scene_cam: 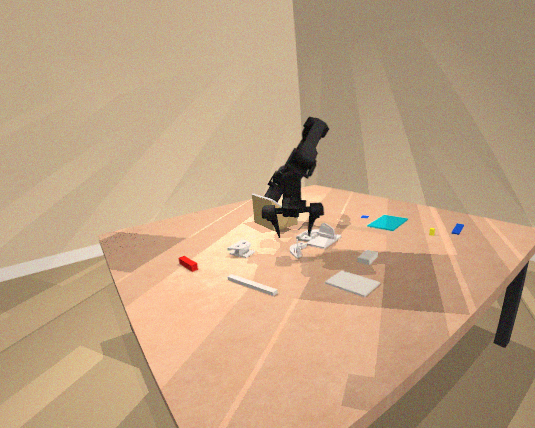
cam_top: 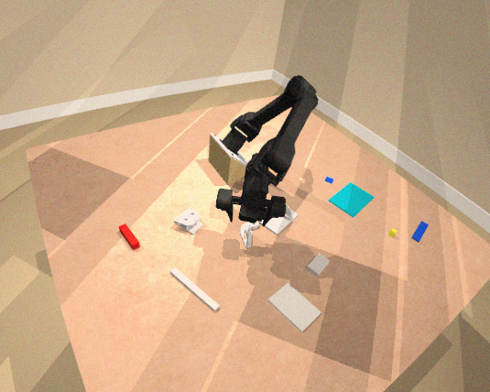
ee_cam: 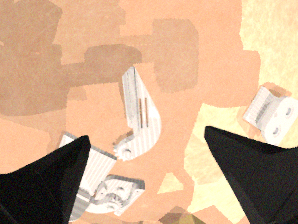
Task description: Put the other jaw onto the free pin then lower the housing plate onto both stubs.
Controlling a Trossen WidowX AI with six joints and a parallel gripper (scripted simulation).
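Observation:
My gripper is open and empty above the white parts. A white jaw with a toothed end lies between and ahead of the fingertips in the wrist view, its toothed end close to the base's corner. The white base is partly behind the left finger in the wrist view; a second toothed white part is at it. The pins cannot be made out. The housing plate, with two round holes, stands apart on the table.
A red block, white bar, flat pale plate and grey block lie around. An upright tan panel is near the arm. A teal piece lies right.

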